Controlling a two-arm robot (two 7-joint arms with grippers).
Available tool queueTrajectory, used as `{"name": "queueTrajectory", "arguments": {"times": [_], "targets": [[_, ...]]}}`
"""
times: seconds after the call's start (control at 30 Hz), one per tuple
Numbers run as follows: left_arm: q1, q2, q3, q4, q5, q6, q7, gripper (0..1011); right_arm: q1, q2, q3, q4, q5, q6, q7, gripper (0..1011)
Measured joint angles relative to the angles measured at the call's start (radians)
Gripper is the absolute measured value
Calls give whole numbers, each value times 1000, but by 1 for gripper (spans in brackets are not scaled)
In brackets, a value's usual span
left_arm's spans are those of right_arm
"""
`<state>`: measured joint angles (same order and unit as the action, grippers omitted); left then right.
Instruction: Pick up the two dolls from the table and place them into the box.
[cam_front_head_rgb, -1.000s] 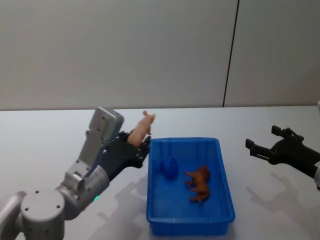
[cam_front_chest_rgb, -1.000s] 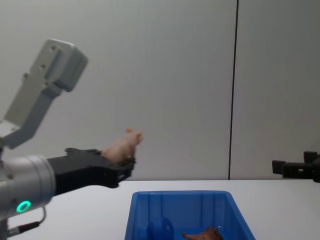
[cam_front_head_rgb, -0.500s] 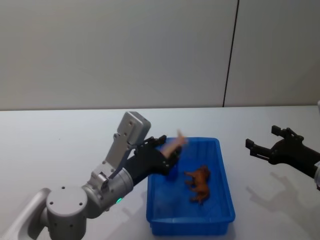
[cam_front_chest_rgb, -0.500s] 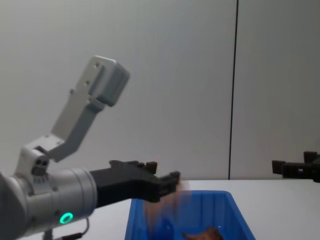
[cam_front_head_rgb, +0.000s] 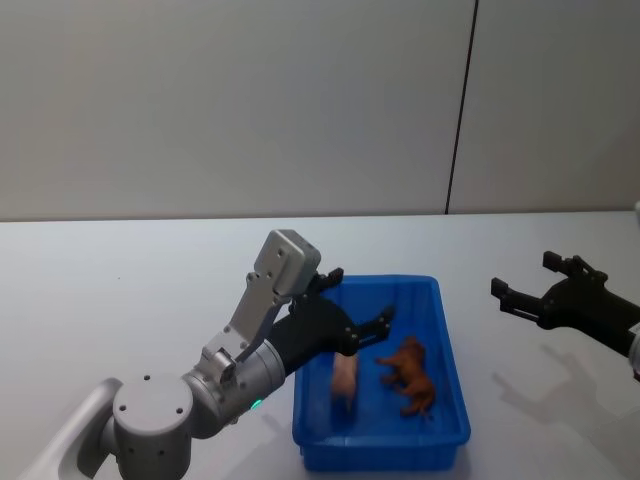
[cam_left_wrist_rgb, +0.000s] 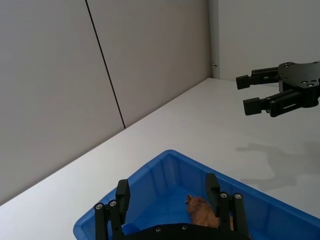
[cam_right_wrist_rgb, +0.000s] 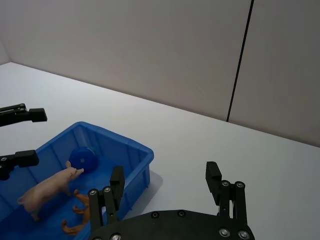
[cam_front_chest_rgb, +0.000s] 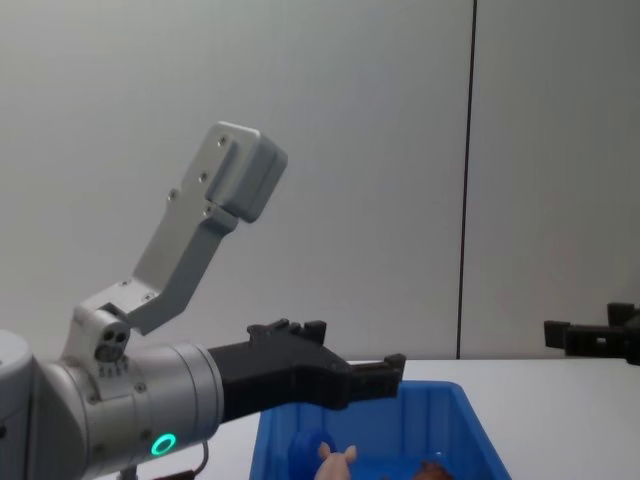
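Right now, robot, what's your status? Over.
Left gripper open above blue plastic box. Pale pink pig doll and reddish-brown furry doll inside. Right gripper open, parked aside.

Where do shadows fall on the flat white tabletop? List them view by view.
Head view: the black right gripper casts a soft grey shadow on the flat white tabletop beneath it. Left wrist view: the same shadow shows as a faint patch below that gripper. Right wrist view: the bright blue plastic bin darkens the tabletop beside its wall.

The white table (cam_front_head_rgb: 120, 290) is carrying the blue box (cam_front_head_rgb: 440, 345), which is sitting toward six o'clock, just right of centre.
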<state>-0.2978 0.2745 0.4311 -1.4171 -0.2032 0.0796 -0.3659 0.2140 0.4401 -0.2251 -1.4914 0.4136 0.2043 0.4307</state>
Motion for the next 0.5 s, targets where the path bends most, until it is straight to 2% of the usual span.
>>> {"name": "queueTrajectory", "arguments": {"times": [0.13, 0.5], "targets": [[6, 4, -2, -13, 7, -16, 23, 1001, 0, 0, 0, 0, 0, 0, 0, 1001], [37, 43, -27, -91, 35, -61, 122, 1001, 0, 0, 0, 0, 0, 0, 0, 1001]]}}
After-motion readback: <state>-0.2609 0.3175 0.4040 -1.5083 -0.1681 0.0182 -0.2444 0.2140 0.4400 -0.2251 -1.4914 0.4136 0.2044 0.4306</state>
